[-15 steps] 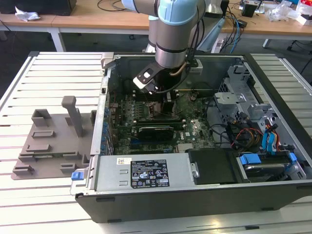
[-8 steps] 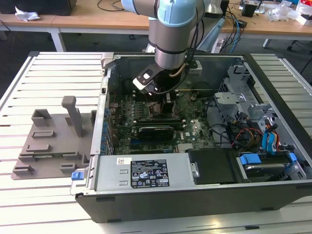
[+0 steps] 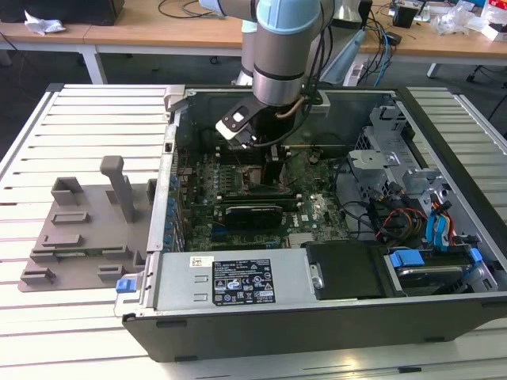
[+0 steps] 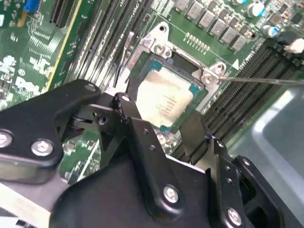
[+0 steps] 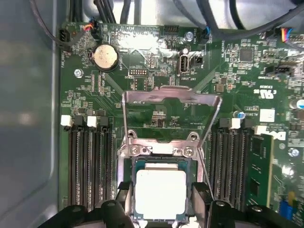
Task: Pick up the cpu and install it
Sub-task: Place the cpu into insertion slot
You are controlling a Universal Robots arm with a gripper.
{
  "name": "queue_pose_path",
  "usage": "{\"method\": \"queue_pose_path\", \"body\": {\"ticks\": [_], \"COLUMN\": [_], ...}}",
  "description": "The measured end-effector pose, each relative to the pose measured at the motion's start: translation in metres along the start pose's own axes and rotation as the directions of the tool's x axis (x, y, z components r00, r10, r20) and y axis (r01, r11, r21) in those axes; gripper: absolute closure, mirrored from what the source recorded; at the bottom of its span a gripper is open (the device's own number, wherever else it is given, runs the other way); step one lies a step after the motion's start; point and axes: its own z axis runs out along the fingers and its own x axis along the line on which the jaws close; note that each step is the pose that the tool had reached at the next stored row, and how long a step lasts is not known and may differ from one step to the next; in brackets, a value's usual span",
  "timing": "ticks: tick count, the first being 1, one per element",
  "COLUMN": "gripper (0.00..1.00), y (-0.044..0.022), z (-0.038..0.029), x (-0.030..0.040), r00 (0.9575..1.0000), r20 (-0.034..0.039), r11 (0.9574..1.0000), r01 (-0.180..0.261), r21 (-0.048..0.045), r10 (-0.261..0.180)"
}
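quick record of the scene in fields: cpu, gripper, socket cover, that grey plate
cpu: silvery top up, in the socket
gripper: inside the computer case, low over the cpu
socket cover: swung up, open
grey fixture plate: outside the case, on the exterior view's left
grip on cpu: none

In the second wrist view the black gripper [image 4: 159,118] covers the near corner of the cpu [image 4: 164,99] and the socket frame [image 4: 161,47] around it, and the gripper's own body is cut off by the picture's edge. Whether the gripper touches the cpu cannot be told. In the exterior view the arm [image 3: 281,47], cut off above, hides part of the motherboard [image 3: 238,186].
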Motion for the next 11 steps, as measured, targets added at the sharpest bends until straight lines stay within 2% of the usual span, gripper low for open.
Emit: {"method": "queue_pose_path", "body": {"ticks": [1,2,3,4,6,11], "gripper": [0.39,0.58,0.89,0.89,0.89,0.89], "y": [0.0000,-0.0006,0.0000,0.0014,0.0030,0.0026], "z": [-0.0021,-0.0020,0.0075,0.0047,-0.0017,-0.0287], "x": [0.0001,0.0002,-0.0004,0.0000,-0.0005,-0.0011], "r00": [1.0000,1.0000,1.0000,1.0000,1.0000,1.0000], "r20": [0.0000,-0.0007,-0.0022,-0.0048,-0.0036,-0.0036], "r11": [1.0000,1.0000,1.0000,1.0000,1.0000,1.0000], "r01": [0.000,0.000,0.001,0.001,0.001,0.001], "r21": [-0.0002,-0.0002,0.0005,-0.0006,0.0018,0.0020], "r10": [0.000,0.000,-0.001,-0.001,-0.001,-0.001]}}
